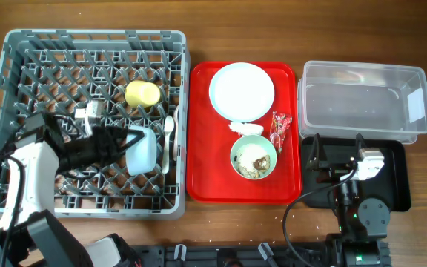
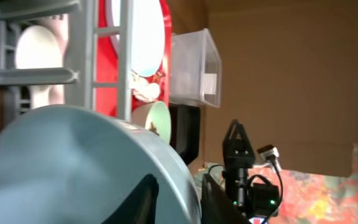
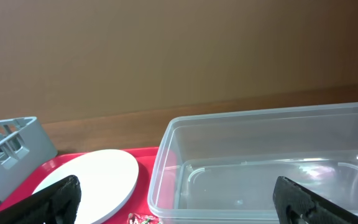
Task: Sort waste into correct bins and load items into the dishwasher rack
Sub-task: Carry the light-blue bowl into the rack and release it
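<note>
My left gripper [image 1: 128, 139] is partly open around the rim of a light blue bowl [image 1: 142, 150], on edge inside the grey dishwasher rack [image 1: 21, 44]; the bowl [image 2: 73, 168] fills the left wrist view. A yellow cup [image 1: 142, 94] and white plastic cutlery [image 1: 167, 137] sit in the rack. The red tray [image 1: 199, 178] holds a white round plate [image 1: 242, 90], a crumpled napkin [image 1: 245, 128], a red wrapper [image 1: 280, 127] and a green bowl [image 1: 254, 157] with food scraps. My right gripper [image 1: 337, 146] is open and empty over the black tray [image 1: 395, 178], facing the clear tub [image 1: 362, 100].
The rack's wall and pegs [image 2: 98, 62] stand close around the light blue bowl. The clear tub [image 3: 260, 155] is right in front of the right gripper [image 3: 179, 205], with the white plate [image 3: 92, 180] to its left. A cable runs from the right arm's base.
</note>
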Motion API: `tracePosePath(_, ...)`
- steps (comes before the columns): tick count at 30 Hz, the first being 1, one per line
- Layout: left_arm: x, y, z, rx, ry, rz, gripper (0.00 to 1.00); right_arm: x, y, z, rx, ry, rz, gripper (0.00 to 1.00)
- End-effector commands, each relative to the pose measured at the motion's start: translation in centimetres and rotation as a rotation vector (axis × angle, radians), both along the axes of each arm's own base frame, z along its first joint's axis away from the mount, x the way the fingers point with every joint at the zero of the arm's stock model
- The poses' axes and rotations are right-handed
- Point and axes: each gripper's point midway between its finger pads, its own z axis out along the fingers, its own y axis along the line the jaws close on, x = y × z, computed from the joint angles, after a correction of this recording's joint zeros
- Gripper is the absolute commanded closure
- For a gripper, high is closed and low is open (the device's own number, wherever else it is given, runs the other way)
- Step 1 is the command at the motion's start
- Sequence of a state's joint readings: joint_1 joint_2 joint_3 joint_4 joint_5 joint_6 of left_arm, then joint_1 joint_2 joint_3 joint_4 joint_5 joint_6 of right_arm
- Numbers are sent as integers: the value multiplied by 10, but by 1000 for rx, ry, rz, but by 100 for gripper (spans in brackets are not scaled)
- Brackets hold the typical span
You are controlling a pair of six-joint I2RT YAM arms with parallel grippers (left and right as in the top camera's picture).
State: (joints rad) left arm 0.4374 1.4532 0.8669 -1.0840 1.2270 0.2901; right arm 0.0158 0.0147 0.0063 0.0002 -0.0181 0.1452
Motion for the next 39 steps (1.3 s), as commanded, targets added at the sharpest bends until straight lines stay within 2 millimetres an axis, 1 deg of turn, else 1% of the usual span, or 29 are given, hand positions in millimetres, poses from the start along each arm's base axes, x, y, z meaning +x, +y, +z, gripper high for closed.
tracePosePath(1,-3,13,-16,58,85,44,62,0,-3,2,12,-10,-14,0)
tracePosePath(2,-1,18,-15,54,95,67,0,0,-3,2,12,-10,-14,0)
tracePosePath(5,6,34,-8,51,116,135,0,0,-3,2,12,-10,-14,0)
tracePosePath(6,10,42,-2,56,105,157,0,0,-3,2,12,-10,-14,0)
tracePosePath(7,15,49,6,54,107,188,0,0,-3,2,12,-10,-14,0)
tracePosePath(8,21,55,19,65,85,215,0,0,-3,2,12,-10,-14,0)
tracePosePath(10,25,59,40,96,31,230,0,0,-3,2,12,-10,-14,0)
tracePosePath(11,23,61,50,145,10,250,0,0,-3,2,12,-10,-14,0)
tracePosePath(12,20,63,53,196,3,268,0,0,-3,2,12,-10,-14,0)
tracePosePath(15,3,72,53,431,21,337,0,0,-3,2,12,-10,-14,0)
tracePosePath(17,-4,59,58,515,9,331,0,0,-3,2,12,-10,-14,0)
tracePosePath(19,-8,28,65,478,-23,242,0,0,-3,2,12,-10,-14,0)
tracePosePath(20,-8,3,68,423,-22,171,0,0,-3,2,12,-10,-14,0)
tracePosePath(22,-10,-24,67,422,-62,56,0,0,-3,2,12,-10,-14,0)
tracePosePath(23,-10,-34,59,467,-61,7,15,0,-3,2,12,-10,-14,0)
tracePosePath(24,-10,-40,52,506,-58,-20,43,0,-3,2,12,-10,-14,0)
tracePosePath(25,-2,-31,18,709,79,50,84,0,-3,2,12,-10,-14,0)
tracePosePath(26,2,-3,-6,911,189,171,87,0,-3,2,12,-10,-14,0)
tracePosePath(27,5,3,-17,966,255,230,94,0,-3,2,12,-10,-14,0)
tracePosePath(28,10,-6,-20,929,263,222,96,0,-3,2,12,-10,-14,0)
tracePosePath(30,22,-43,-19,801,206,131,96,0,-3,2,12,-10,-14,0)
tracePosePath(32,32,-73,-15,743,129,73,96,0,-3,2,12,-10,-14,0)
tracePosePath(33,33,-83,-15,740,103,50,96,0,-3,2,12,-10,-14,0)
tracePosePath(34,33,-101,-13,735,57,11,96,0,-3,2,12,-10,-14,0)
tracePosePath(36,30,-127,-12,730,-5,-48,96,0,-3,2,12,-10,-14,0)
tracePosePath(38,28,-142,-15,788,-63,-67,94,0,-3,2,12,-10,-14,0)
tracePosePath(39,28,-145,-18,822,-85,-67,93,0,-3,2,12,-10,-14,0)
